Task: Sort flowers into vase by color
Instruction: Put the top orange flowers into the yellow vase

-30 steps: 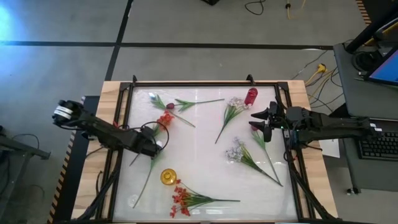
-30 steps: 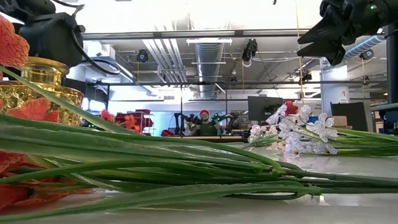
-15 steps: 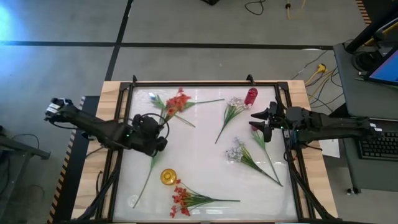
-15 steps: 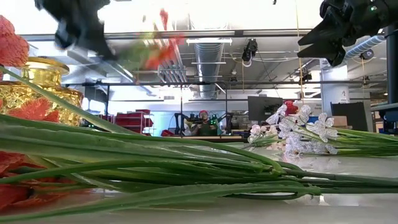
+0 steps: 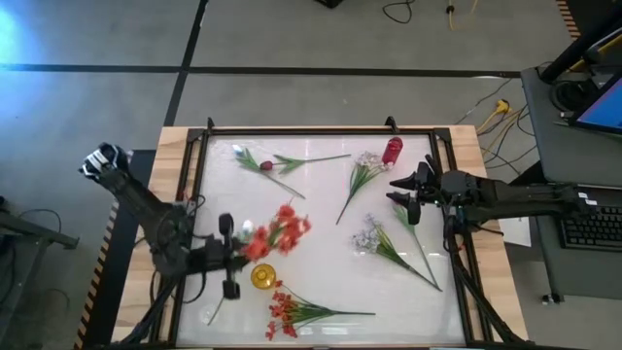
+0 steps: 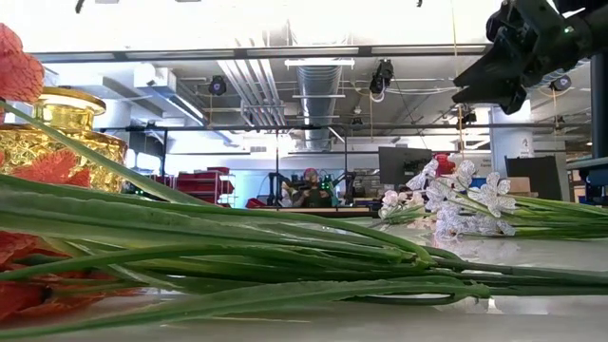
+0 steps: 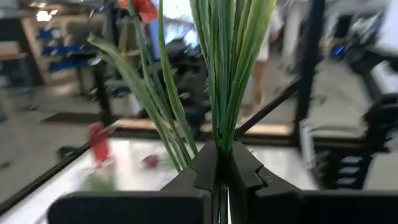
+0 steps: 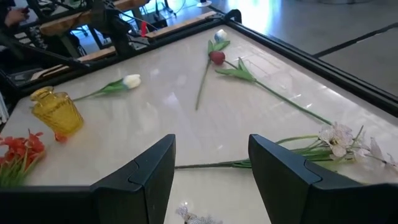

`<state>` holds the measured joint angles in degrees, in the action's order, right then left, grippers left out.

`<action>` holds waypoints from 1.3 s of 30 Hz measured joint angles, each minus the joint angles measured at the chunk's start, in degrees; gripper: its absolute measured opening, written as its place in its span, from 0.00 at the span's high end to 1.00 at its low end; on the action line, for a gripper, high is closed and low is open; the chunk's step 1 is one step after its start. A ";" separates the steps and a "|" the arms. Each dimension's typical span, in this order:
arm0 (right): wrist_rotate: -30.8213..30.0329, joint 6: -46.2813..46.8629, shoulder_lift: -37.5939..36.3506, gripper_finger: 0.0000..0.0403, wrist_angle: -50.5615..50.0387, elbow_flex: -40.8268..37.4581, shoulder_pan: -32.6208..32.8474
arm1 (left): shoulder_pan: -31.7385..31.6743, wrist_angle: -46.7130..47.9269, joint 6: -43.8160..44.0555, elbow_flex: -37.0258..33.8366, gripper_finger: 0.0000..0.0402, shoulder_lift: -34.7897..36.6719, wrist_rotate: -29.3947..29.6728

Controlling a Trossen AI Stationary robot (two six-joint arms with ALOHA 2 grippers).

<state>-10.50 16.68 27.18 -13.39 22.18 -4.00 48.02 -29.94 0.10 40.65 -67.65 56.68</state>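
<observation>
Taking the squat amber glass vase (image 5: 262,276) on the white desk (image 5: 321,277) as the landmark, the nearest thing is the left pincer (image 5: 226,255), just beside the vase on its outer side. It is pressed together on the green stems of a red-orange blossom spray (image 5: 276,231), whose blooms hang just above and behind the vase mouth. A second ago this spray was low over the desk well behind the vase; half a second ago it had been raised further back; it has now been swung in over the vase. The stems have not yet been lowered into the opening, so insertion is judged to be the step in hand.

Just in front of the vase a second red-orange spray (image 5: 285,313) is lying on the desk, unsorted.

Farther off, a pale lavender spray (image 5: 369,235) and a white spray (image 5: 366,161) lie well apart from the vase. Above that side the right pincer (image 5: 408,193) has stayed hovering, spread and empty.

Farthest back, a dark maroon tulip bud (image 5: 265,166) is lying near the rear rail.
</observation>
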 joint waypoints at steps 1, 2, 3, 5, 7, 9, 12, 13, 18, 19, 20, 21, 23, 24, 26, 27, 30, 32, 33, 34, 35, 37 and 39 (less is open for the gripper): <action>0.01 -0.02 -0.01 0.52 0.47 -0.08 -0.01 | 0.62 -5.09 -0.87 -1.80 1.00 -1.15 -0.65; 0.02 -0.02 -0.02 0.52 0.88 -0.10 0.01 | 1.07 -9.68 -1.31 -3.59 1.00 -2.47 -1.02; 0.02 -0.04 -0.02 0.52 1.08 -0.10 0.01 | 1.45 -13.94 -1.82 -5.40 1.00 -3.73 -1.36; 0.05 -0.06 -0.02 0.52 1.25 -0.10 -0.01 | 2.22 -23.32 -3.24 -8.48 1.00 -6.37 -1.96; 0.13 -0.08 -0.02 0.52 1.63 -0.10 -0.01 | 2.86 -33.26 -5.52 -10.88 1.00 -8.84 -3.27; 0.39 -0.17 -0.02 0.52 1.86 -0.10 0.01 | 3.50 -40.68 -8.44 -12.67 1.00 -11.53 -3.90; 0.42 -0.19 -0.02 0.52 1.86 -0.10 0.00 | 4.49 -47.56 -12.91 -14.67 1.00 -14.76 -3.85; 0.42 -0.19 -0.02 0.52 1.86 -0.10 0.00 | 4.77 -48.84 -13.98 -15.14 1.00 -15.51 -3.72; 0.42 -0.17 -0.02 0.52 1.91 -0.12 0.00 | 4.89 -49.60 -14.87 -16.70 1.00 -18.32 -2.09; 0.42 0.00 -0.02 0.52 1.92 -0.12 0.01 | 4.84 -50.04 -14.94 -16.88 1.00 -18.66 -1.79; 0.40 0.12 -0.02 0.52 1.93 -0.12 -0.01 | 4.86 -50.47 -15.00 -17.12 1.00 -19.05 -1.70; 0.42 0.20 -0.02 0.52 1.93 -0.12 0.00 | 4.87 -50.68 -15.00 -17.30 1.00 -19.39 -1.70; 0.42 0.22 -0.02 0.52 1.92 -0.12 0.00 | 4.91 -50.76 -14.62 -17.72 1.00 -19.83 -1.70; 0.42 0.22 -0.02 0.52 1.93 -0.12 0.00 | 4.91 -50.89 -14.24 -17.85 1.00 -20.02 -1.67; 0.42 0.22 -0.02 0.52 1.93 -0.12 0.00 | 4.91 -50.98 -13.36 -17.99 1.00 -20.14 -1.52; 0.42 0.22 -0.02 0.52 1.95 -0.12 0.00 | 4.91 -50.98 -12.89 -17.99 1.00 -20.12 -0.80; 0.42 0.22 -0.02 0.52 1.94 -0.12 0.00 | 5.08 -51.02 -11.71 -17.97 1.00 -20.03 2.96; 0.42 0.22 -0.02 0.52 1.94 -0.12 -0.01 | 5.22 -50.43 -11.79 -17.97 1.00 -20.00 3.66; 0.42 0.22 -0.04 0.52 1.95 -0.12 -0.01 | 5.26 -49.87 -11.78 -17.97 1.00 -19.99 3.68; 0.42 0.22 -0.04 0.52 1.93 -0.12 -0.01 | 5.33 -49.46 -11.69 -17.97 1.00 -19.99 3.74; 0.42 0.24 -0.04 0.52 1.93 -0.12 0.01 | 5.38 -49.29 -11.59 -17.97 1.00 -19.98 3.77; 0.44 0.24 -0.04 0.52 1.93 -0.12 0.00 | 5.68 -48.99 -11.59 -17.97 1.00 -19.96 3.88; 0.44 0.24 -0.04 0.52 1.93 -0.12 0.00 | 6.28 -48.71 -11.59 -17.97 0.99 -19.96 4.34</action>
<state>-10.07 16.93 27.14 -11.46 22.06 -4.01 54.30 -78.65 -11.49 22.68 -87.61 61.01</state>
